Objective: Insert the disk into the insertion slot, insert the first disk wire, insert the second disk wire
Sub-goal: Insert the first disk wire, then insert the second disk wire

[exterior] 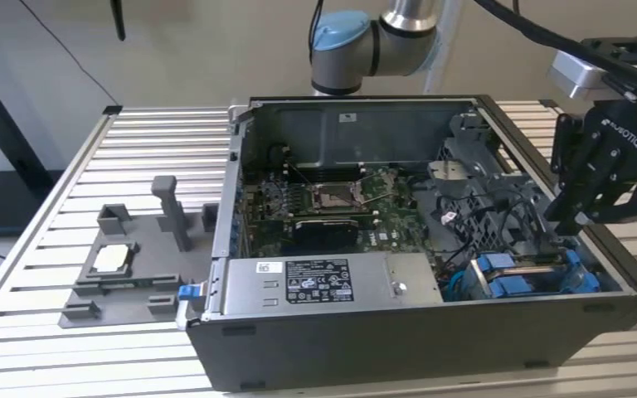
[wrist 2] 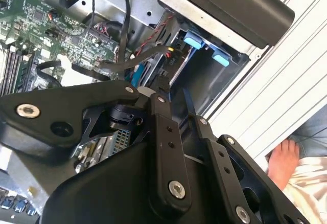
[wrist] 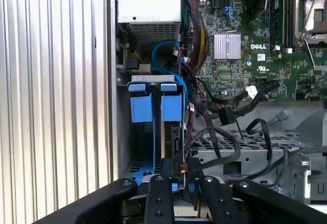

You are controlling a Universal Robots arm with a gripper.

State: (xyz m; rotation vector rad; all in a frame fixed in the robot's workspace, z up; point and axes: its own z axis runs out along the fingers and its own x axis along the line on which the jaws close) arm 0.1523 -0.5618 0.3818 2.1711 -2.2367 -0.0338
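Note:
The disk [wrist: 172, 132] stands on edge in the insertion slot [exterior: 590, 292] at the case's front corner, on the exterior view's right. Its blue end tabs [wrist: 141, 106] stick up from the dark cage. My gripper [exterior: 570, 222] hangs over the far end of that bay. In the first wrist view the gripper [wrist: 179, 169] has its fingers slightly apart and empty above the bay's end. A black cable [wrist: 219, 134] loops away from there toward the motherboard. The second wrist view has the gripper [wrist 2: 173, 93] just short of the bay's blue tabs [wrist 2: 193, 42].
A grey labelled power-supply box [exterior: 308, 280] lies along the case's front wall, and the green motherboard [exterior: 341, 207] is behind it. Loose black cables [wrist: 245, 93] cross the drive cage. A grey fixture [exterior: 130, 265] sits on the slatted table. A person's bare foot [wrist 2: 283, 162] is beside the table.

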